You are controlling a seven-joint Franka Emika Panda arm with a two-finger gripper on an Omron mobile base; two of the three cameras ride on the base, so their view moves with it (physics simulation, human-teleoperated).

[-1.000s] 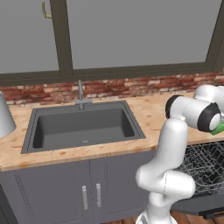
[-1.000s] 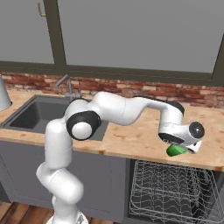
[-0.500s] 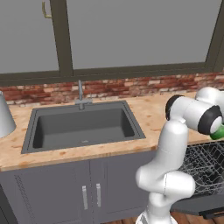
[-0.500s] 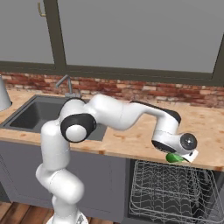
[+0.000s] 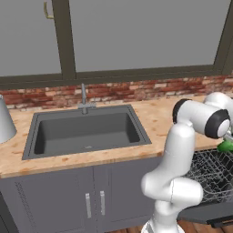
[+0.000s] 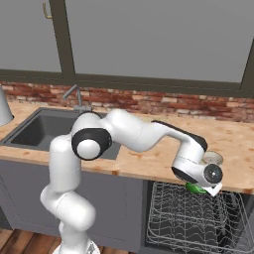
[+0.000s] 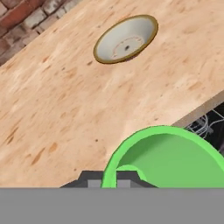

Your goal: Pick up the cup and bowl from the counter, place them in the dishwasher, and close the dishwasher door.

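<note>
The tool (image 6: 202,187) is clamped on the small bright green cylindrical cup (image 6: 196,188), held just past the light wood-grain surface (image 6: 233,144) edge, above the grey wire-mesh dishwasher rack (image 6: 188,218). Lower it straight into the rack before releasing it; the shallow beige bowl (image 7: 126,38) waits on the surface.

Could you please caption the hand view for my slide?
Gripper holding bright green cylindrical cup near wood-grain counter edge; shallow beige bowl beyond.
</note>
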